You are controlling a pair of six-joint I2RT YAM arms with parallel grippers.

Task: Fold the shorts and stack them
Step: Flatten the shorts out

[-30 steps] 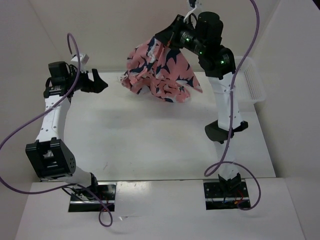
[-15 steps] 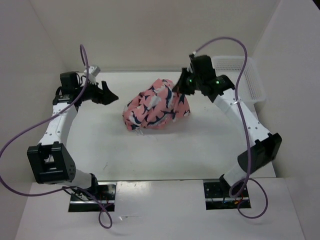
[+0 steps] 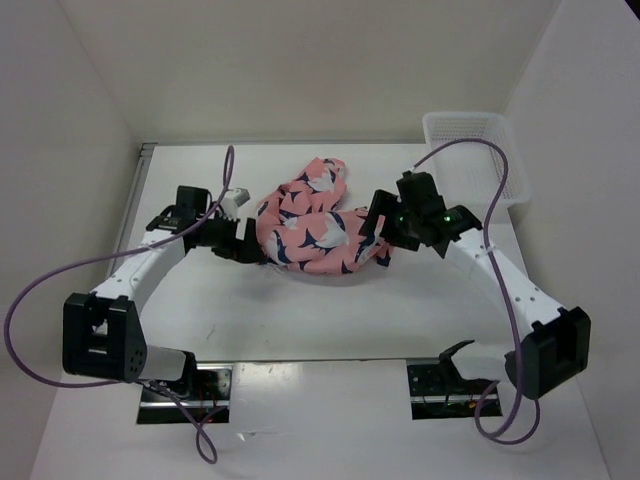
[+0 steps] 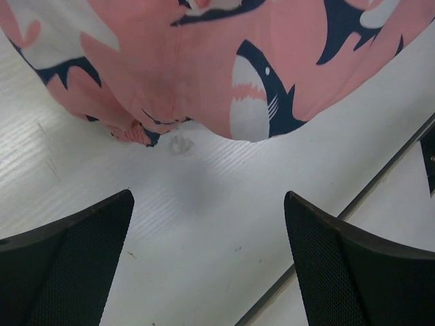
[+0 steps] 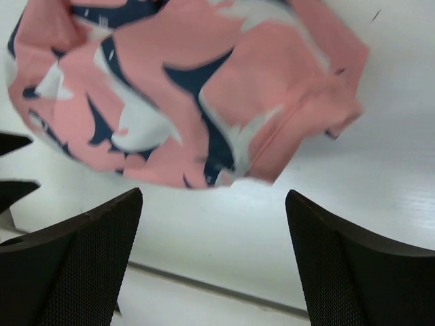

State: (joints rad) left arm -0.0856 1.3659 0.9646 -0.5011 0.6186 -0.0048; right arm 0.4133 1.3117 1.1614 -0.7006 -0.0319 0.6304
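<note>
Shorts (image 3: 315,230) crumpled in a heap on desk (image 3: 300,320) | left end effector (image 4: 209,197) spread, empty, at left edge | right end effector (image 5: 214,195) spread, empty, opposite | likely flanking to grab corners and flatten

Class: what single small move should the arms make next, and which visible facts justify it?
Probably ease the open left gripper forward and close it on the nearest edge of the shorts, to start spreading them. They lie crumpled on the table, and the right gripper is open too, so nothing holds them.
</note>
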